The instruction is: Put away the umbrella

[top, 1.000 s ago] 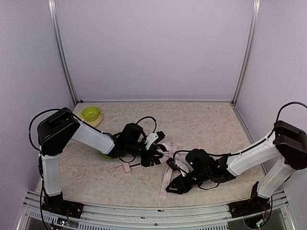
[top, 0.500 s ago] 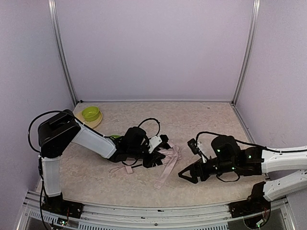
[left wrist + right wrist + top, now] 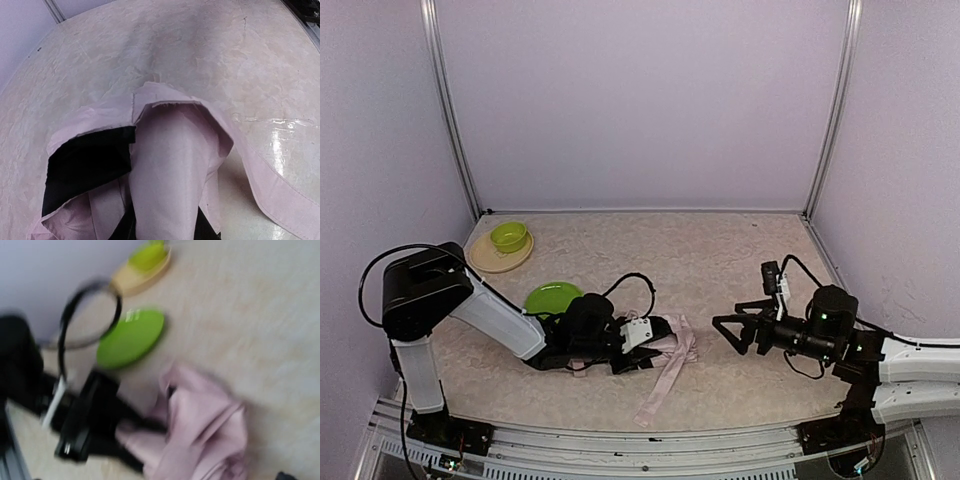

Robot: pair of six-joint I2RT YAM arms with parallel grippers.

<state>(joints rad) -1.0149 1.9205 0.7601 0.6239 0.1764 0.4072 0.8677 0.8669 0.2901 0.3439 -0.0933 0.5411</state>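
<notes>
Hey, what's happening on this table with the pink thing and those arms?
A two-armed robot is putting away a pale pink folding umbrella. The left gripper lies low on the table and seems to have its jaws closed on the crumpled fabric. The right gripper hangs off to the right, jaws wide open, touching nothing. A green plate lies a little farther back, untouched.
</notes>
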